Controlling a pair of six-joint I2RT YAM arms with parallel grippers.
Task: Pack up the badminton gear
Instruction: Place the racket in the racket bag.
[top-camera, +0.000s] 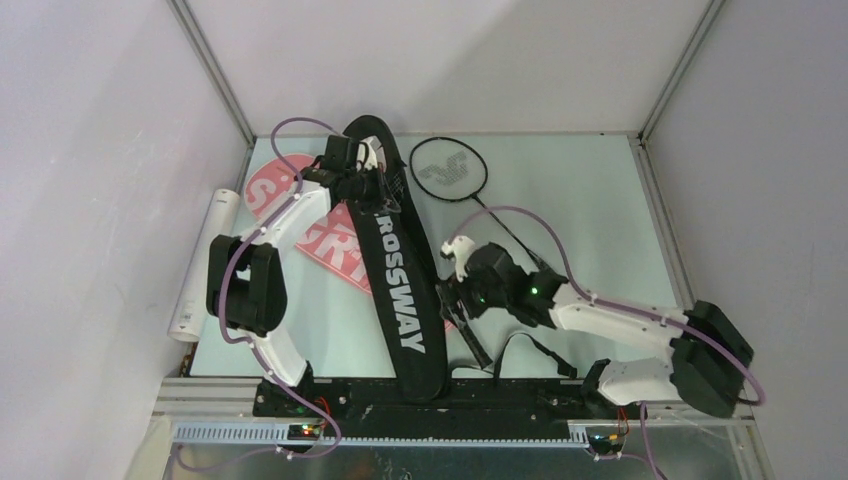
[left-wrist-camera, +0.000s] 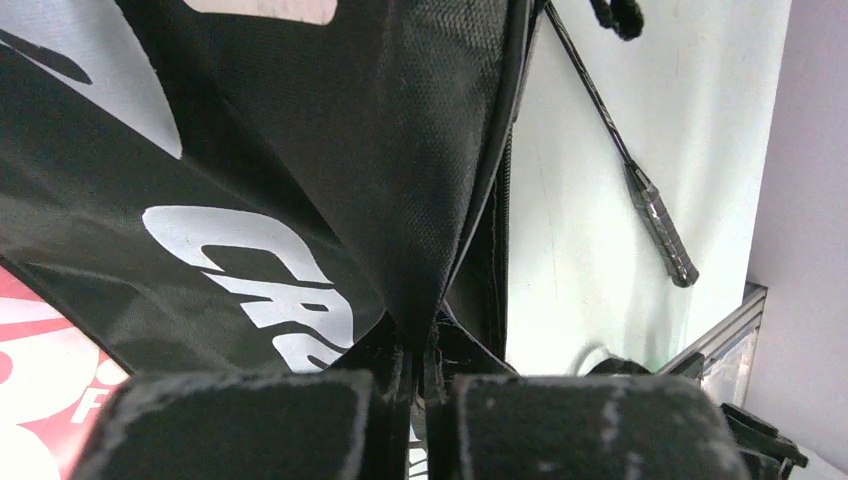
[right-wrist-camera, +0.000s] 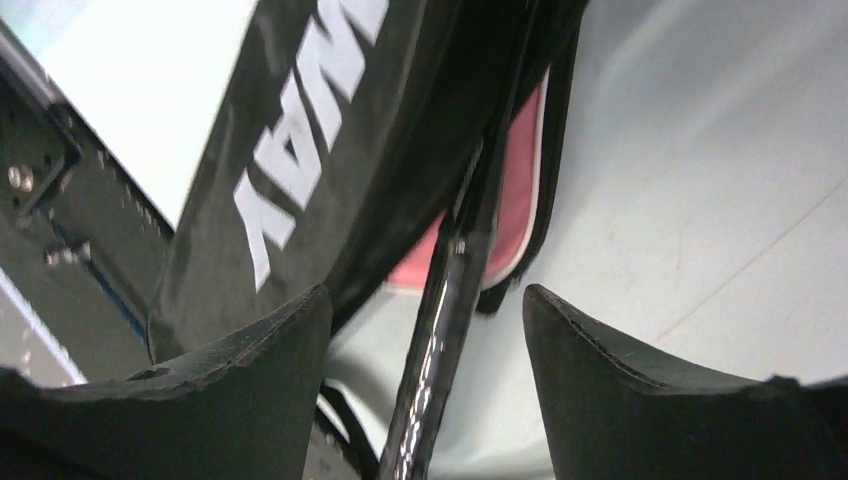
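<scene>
Right gripper (right-wrist-camera: 425, 292) sits released around a black racket (right-wrist-camera: 420, 380) at the edge of the CROSSWAY bag (top-camera: 400, 290) (running twelve to six o'clock); left gripper (left-wrist-camera: 420, 365) pinches its fabric; slack there could let the racket slide out.

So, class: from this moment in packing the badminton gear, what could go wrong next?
1. The right gripper stands open around the racket handle poking out of the black bag; unheld, the racket may slide out.
2. The left gripper pinches only a fold of that bag; the fabric could slip and the opening collapse.
3. The loose black racket lies near the right gripper and might get knocked.
</scene>
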